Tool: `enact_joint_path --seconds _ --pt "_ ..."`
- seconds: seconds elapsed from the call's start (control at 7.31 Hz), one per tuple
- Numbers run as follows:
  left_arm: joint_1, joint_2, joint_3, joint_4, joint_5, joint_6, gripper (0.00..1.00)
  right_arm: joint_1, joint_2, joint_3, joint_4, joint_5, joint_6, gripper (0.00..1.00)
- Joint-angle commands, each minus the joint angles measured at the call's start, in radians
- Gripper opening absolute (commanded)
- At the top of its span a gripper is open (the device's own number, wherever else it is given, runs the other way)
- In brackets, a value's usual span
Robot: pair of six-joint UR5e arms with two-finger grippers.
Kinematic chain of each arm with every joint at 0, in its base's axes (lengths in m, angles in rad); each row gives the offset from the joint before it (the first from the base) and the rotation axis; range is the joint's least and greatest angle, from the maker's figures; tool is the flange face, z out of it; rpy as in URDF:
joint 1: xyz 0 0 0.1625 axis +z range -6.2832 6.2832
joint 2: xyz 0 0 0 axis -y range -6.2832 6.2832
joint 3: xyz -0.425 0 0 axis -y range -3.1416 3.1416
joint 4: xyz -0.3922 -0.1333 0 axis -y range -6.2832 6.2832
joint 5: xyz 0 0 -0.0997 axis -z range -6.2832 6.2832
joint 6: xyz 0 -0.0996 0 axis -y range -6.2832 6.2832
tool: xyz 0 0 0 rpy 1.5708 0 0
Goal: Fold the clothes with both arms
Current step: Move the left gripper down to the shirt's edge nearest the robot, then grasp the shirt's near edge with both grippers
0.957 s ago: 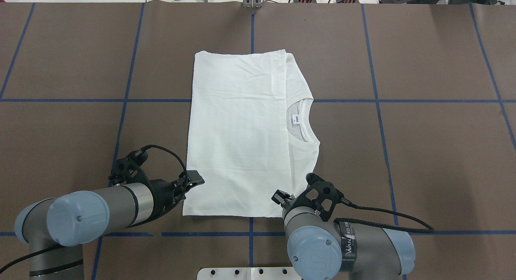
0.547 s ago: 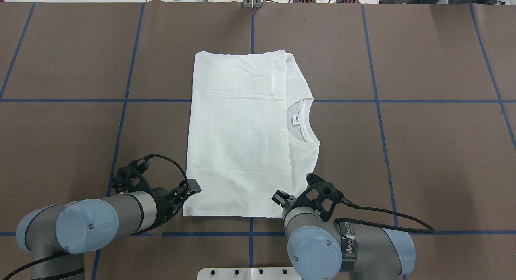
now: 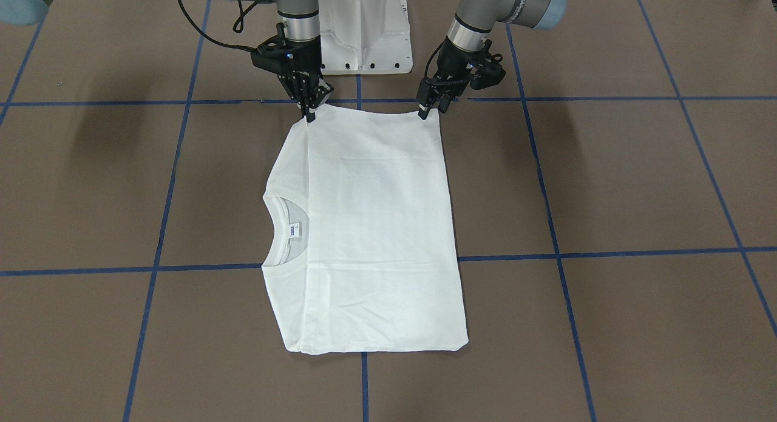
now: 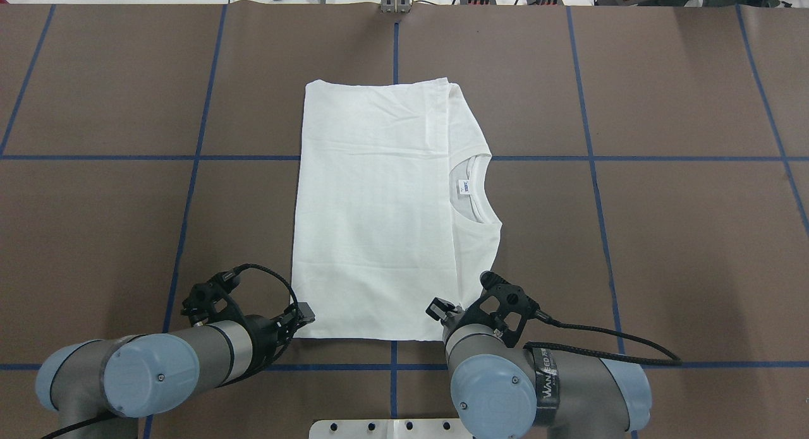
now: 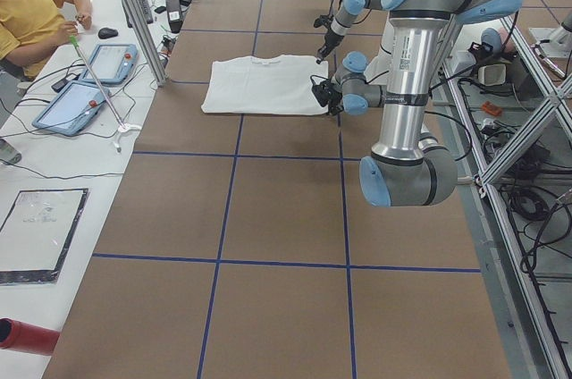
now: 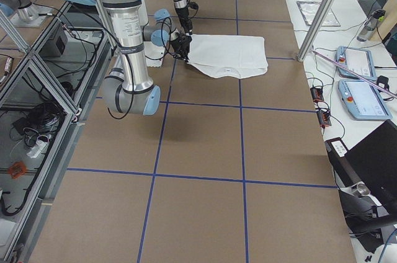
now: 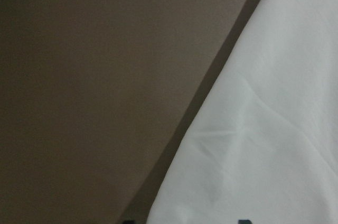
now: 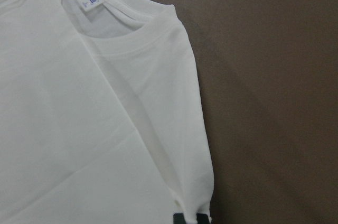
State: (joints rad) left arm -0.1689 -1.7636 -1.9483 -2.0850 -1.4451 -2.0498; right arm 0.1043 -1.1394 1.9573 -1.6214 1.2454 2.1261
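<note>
The white T-shirt [image 4: 373,211] lies folded into a rectangle on the brown table, collar [image 4: 481,196] and blue neck label [image 4: 463,187] on the right side. No black print shows. My left gripper [image 4: 304,315] is low at the shirt's near left corner; in the left wrist view its fingertips stand apart over the shirt's edge [image 7: 264,145], so it is open. My right gripper [image 4: 437,311] is at the near right corner, shut on the cloth [image 8: 79,129]. In the front view the left gripper [image 3: 428,110] and the right gripper [image 3: 309,113] stand at the shirt's [image 3: 376,228] two corners nearest the base.
The white pedestal base [image 3: 364,39] stands just behind the grippers. Blue tape lines [image 4: 594,158] cross the brown table. A seated person in yellow [image 5: 27,12] and tablets [image 5: 80,102] are at the far side table, beyond metal posts [image 5: 134,12].
My left arm has drawn back along the shirt's left edge to its near left corner. The right arm and the shirt have not moved.
</note>
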Motion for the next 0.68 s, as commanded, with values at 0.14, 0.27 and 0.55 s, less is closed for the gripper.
enact_joint_path --seconds 0.14,0.27,0.55 --pt "0.003 0.003 0.009 0.0 0.002 -0.001 0.0 0.0 0.001 0.0 0.0 -0.001 0.0 0.0" --pt "0.003 0.001 0.009 0.0 0.002 0.005 0.0 0.0 0.001 0.0 0.0 -0.001 0.0 0.0" --pt "0.002 0.001 -0.021 0.0 0.0 0.006 0.0 0.0 0.001 0.0 0.0 -0.001 0.0 0.0"
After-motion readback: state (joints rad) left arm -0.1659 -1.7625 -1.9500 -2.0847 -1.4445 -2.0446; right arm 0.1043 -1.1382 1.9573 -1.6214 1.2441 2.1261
